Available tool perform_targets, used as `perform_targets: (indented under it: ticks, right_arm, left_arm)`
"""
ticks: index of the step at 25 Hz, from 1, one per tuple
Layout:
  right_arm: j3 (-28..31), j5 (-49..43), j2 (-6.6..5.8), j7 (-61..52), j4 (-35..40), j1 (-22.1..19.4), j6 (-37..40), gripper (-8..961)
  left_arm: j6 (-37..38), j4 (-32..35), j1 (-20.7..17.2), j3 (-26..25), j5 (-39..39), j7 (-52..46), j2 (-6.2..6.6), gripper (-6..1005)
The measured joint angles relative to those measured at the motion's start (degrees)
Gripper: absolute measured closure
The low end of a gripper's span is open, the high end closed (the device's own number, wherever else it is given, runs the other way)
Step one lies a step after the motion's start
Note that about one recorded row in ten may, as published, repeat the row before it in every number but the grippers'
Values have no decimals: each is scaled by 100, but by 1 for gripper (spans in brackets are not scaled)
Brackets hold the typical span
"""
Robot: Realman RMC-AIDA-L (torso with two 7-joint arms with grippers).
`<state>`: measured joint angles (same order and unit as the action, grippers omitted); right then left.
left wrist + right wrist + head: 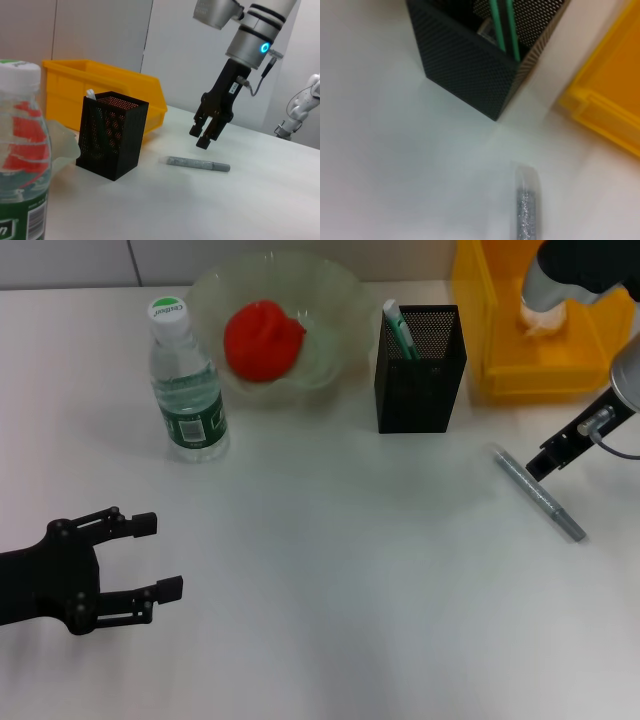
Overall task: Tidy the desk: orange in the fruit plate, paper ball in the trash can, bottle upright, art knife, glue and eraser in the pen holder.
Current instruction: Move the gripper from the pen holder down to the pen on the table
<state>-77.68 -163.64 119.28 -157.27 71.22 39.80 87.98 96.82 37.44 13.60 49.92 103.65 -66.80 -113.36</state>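
Observation:
The orange (pixel 262 338) lies in the glass fruit plate (pixel 330 300) at the back. Beside it the bottle (pixel 188 390) stands upright. A green and white art knife (pixel 398 325) sticks out of the black mesh pen holder (pixel 420 390). The paper ball (pixel 540 320) sits in the yellow trash can (pixel 500 370). A silver glue stick (pixel 537 492) lies flat on the table, right of the holder. My right gripper (pixel 540 465) hangs just above its far end, not touching it (pixel 202 137). My left gripper (pixel 150 555) rests open and empty at the near left. The eraser is hidden.
The white table runs wide between the two arms. The trash can's wall (pixel 605 100) stands close behind the glue (pixel 526 210), and the pen holder (pixel 465 65) is a short way to its side.

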Motion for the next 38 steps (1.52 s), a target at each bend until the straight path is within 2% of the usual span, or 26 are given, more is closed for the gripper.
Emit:
perform_targets:
  ticks: [4, 10, 25, 30, 37, 38]
  right_arm:
    - [28, 30, -3, 13, -139, -17, -118, 409]
    - [-3, 69, 7, 17, -739, 85, -550, 410]
    - [-26, 227, 10, 59, -1266, 243, -817, 411]
    - [5, 280, 0, 62, -1380, 269, -795, 611]
    - [27, 283, -1, 65, -1405, 266, -784, 808]
    - [33, 288, -1, 65, -1328, 240, -761, 809]
  left_arm:
    - [-4, -10, 30, 0, 0, -5, -12, 135]
    - [-36, -13, 88, 0, 53, -8, -63, 135]
    - [-126, -18, 98, -1, 68, -8, -72, 135]
    - [-136, -18, 99, 0, 68, -8, -67, 135]
    - [-154, -17, 99, -1, 68, -4, -66, 135]
    - [-159, -17, 99, -1, 67, -2, -67, 135]
